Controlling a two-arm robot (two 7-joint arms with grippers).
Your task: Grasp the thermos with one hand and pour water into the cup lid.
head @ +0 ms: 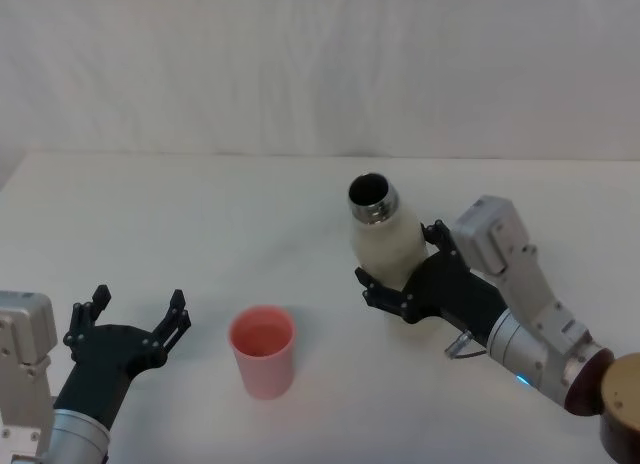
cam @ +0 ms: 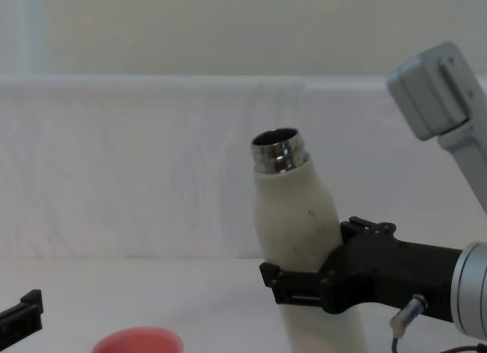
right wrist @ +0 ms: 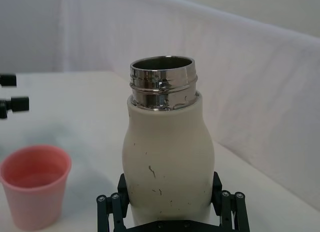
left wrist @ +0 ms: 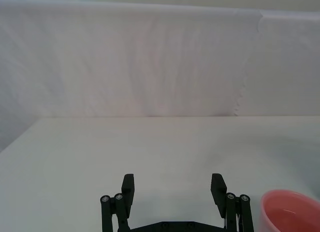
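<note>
Clamped low on the body by the right end effector (head: 400, 284), thermos (head: 388, 239) at right-centre of the table (head: 200, 214), mouth open and leaning slightly left toward the cup lid (head: 263, 351), presumably ready for pouring. Seemingly some water already inside the pink lid. Parked near-left, left end effector (head: 135, 319) spread wide, holding nothing.

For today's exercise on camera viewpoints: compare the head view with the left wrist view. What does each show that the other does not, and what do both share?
Head view alone: the right gripper shut on the thermos, which tilts slightly toward the cup lid, its open steel neck uppermost.

Left wrist view alone: the white backdrop's seam.

Both: the left gripper, open and holding nothing, the white table, and the pink cup lid standing beside that gripper.
</note>
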